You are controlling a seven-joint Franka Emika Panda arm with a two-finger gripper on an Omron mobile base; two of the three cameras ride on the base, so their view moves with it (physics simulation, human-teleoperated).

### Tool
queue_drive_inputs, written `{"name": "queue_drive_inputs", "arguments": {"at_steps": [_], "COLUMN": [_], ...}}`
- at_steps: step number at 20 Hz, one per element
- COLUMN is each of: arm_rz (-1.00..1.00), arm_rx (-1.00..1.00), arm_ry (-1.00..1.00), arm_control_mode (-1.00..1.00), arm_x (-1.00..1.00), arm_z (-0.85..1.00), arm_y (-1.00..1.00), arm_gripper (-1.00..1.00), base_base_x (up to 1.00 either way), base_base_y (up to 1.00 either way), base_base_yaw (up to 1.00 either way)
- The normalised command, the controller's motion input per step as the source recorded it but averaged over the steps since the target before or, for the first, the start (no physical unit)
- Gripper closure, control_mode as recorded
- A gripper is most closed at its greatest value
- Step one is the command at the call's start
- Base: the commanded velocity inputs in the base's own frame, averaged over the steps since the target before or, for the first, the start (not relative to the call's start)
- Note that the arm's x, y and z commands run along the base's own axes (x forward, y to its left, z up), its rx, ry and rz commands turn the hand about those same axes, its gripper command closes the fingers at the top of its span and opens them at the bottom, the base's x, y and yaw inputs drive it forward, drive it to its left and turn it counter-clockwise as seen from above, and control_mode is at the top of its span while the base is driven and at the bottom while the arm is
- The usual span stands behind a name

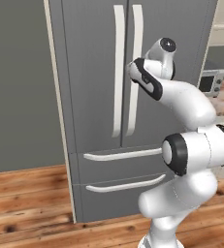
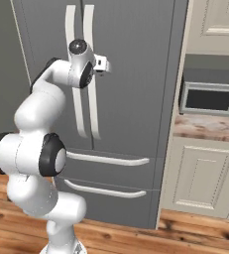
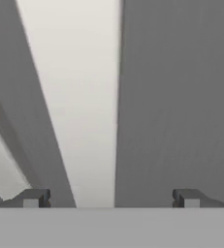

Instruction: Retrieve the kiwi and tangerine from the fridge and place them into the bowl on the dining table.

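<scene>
The tall grey fridge (image 1: 91,87) (image 2: 131,74) stands with both doors shut, so the kiwi and tangerine are hidden. The bowl and the dining table are out of view. My arm reaches up to the doors at handle height. My gripper (image 3: 111,198) is open, its two fingertips (image 3: 33,198) wide apart. A long white door handle (image 3: 79,106) runs between them, close in front. From the right base view the hand (image 2: 102,63) sits in front of the two handles (image 2: 88,74). In the left base view the wrist covers part of the right handle (image 1: 135,72).
Two lower drawers (image 1: 118,177) with curved white handles sit below the doors. Right of the fridge, a microwave (image 2: 207,99) stands on a stone counter (image 2: 205,126) over cream cabinets (image 2: 195,173). A grey wall (image 1: 16,82) lies left, with wood floor (image 1: 26,203) in front.
</scene>
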Motion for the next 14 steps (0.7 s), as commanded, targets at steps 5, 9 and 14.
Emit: {"name": "queue_drive_inputs", "arguments": {"at_steps": [5, 9, 14], "arm_rz": [0.00, 0.00, 0.00], "arm_rx": [0.00, 0.00, 0.00], "arm_ry": [-0.11, -0.13, -0.15], "arm_control_mode": [-1.00, -1.00, -1.00], "arm_x": [0.43, 0.45, 0.51], "arm_z": [-0.27, -0.31, -0.39], "arm_y": [0.06, 0.03, 0.02], "arm_gripper": [-1.00, -1.00, -1.00], "base_base_x": [0.00, 0.00, 0.00], "base_base_y": [0.00, 0.00, 0.00], "base_base_yaw": [0.00, 0.00, 0.00]}}
